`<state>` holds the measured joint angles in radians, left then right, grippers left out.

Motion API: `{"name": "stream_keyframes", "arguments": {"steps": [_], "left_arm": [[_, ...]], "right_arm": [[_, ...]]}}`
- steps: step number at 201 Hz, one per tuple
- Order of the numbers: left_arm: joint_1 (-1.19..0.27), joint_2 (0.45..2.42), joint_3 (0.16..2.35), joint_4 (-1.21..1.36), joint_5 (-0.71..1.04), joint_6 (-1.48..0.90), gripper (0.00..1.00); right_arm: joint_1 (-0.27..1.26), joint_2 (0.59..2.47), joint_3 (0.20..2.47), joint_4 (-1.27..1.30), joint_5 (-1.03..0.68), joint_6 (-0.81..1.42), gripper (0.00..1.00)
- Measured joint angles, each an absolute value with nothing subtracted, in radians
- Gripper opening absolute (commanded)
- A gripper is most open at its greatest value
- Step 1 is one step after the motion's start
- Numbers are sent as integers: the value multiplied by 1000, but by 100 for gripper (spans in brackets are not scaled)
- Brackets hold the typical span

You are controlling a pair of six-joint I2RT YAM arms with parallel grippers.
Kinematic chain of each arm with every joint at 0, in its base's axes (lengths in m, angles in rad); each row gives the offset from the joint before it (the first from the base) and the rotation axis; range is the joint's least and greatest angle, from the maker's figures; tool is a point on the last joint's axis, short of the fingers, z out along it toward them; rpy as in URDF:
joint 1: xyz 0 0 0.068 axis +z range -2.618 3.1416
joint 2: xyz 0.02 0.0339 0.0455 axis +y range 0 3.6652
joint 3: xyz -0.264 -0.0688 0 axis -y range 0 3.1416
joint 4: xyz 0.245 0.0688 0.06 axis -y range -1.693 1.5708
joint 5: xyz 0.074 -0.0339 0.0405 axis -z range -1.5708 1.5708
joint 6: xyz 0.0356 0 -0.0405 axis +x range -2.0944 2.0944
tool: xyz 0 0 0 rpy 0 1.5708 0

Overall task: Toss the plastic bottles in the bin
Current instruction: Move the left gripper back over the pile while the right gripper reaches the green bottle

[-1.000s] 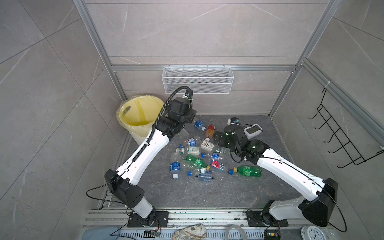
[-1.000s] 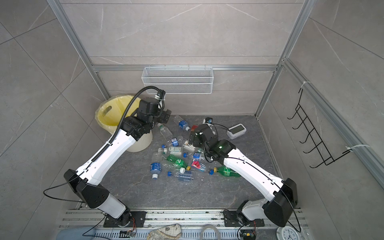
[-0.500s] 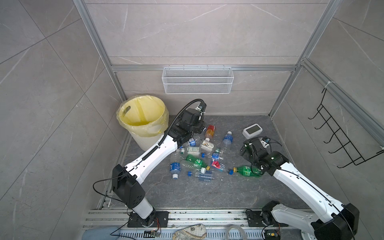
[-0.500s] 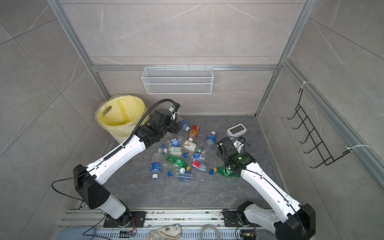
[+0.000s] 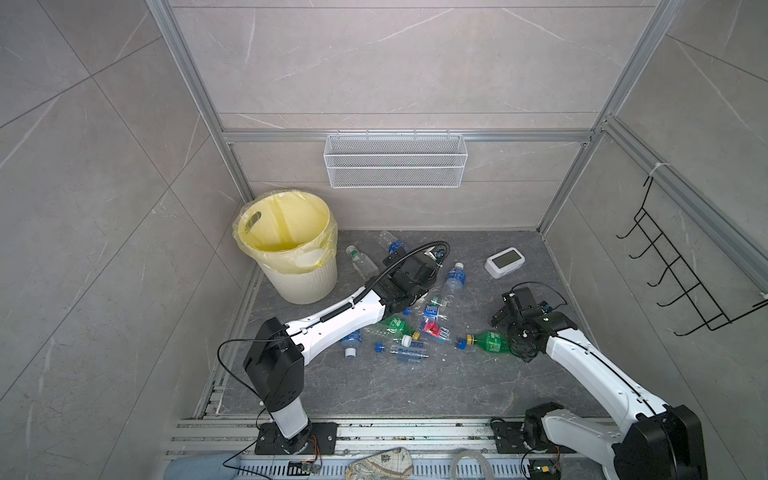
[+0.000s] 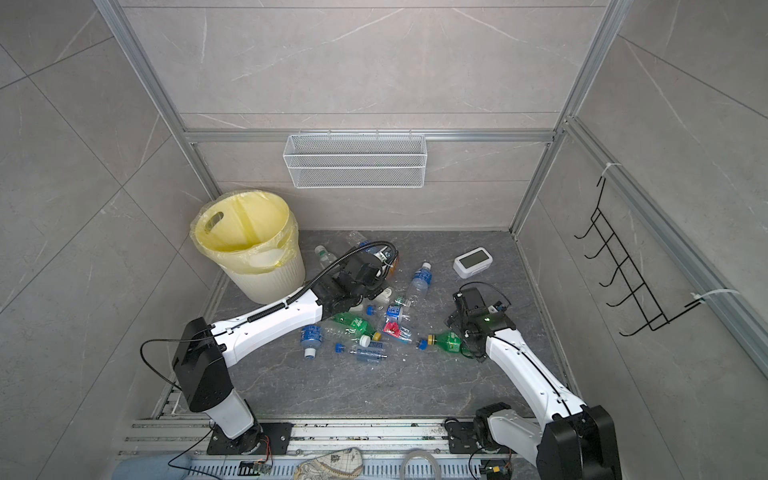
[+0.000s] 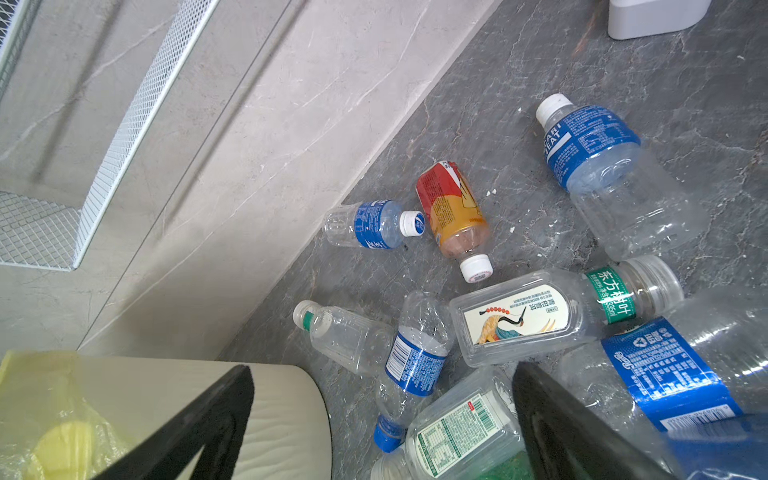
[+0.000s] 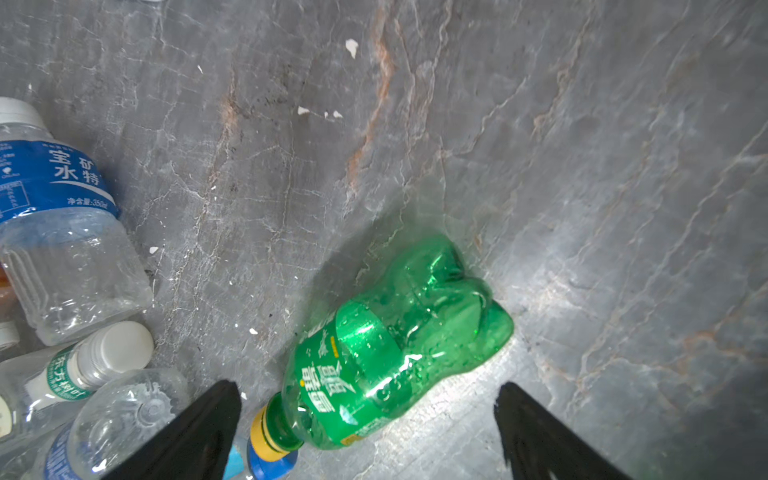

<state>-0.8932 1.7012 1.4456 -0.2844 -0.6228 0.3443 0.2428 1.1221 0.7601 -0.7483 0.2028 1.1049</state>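
Note:
The bin [image 5: 309, 282] stands at the back left, cream and ribbed, with a yellow bag. Several plastic bottles lie in a heap mid-floor. My left gripper [image 7: 382, 368] hangs open over the heap's back part, well to the right of the bin; a blue-labelled clear bottle [image 7: 415, 357] lies below its jaws. An orange-red bottle [image 7: 453, 212] and a blue-labelled bottle [image 7: 594, 166] lie further on. My right gripper [image 8: 368, 386] is open just above a green bottle [image 8: 395, 345] [image 5: 488, 341] at the heap's right edge, not touching it.
A white clock [image 5: 504, 262] sits at the back right of the floor. A white mesh basket [image 5: 395, 166] hangs on the back wall, and a black hook rack [image 5: 685, 282] on the right wall. A metal rail [image 5: 374, 428] runs along the front.
My left arm has swung from beside the bin down and right onto the heap. My right arm has drawn back from the heap's middle to the green bottle. Both grippers stayed open.

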Motion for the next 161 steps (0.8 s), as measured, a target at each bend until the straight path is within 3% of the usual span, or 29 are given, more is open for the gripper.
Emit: {"name": "stream_keyframes", "arguments": {"steps": [89,161], "left_arm": [[-892,1663,1411,-297,-499,190,100],[-892,1657,1399,-303,-387,95,100]], "right_arm": [[173,1127,670,-671,109,1127,99],[124,1144,593,-563,74,1130,90]]}}
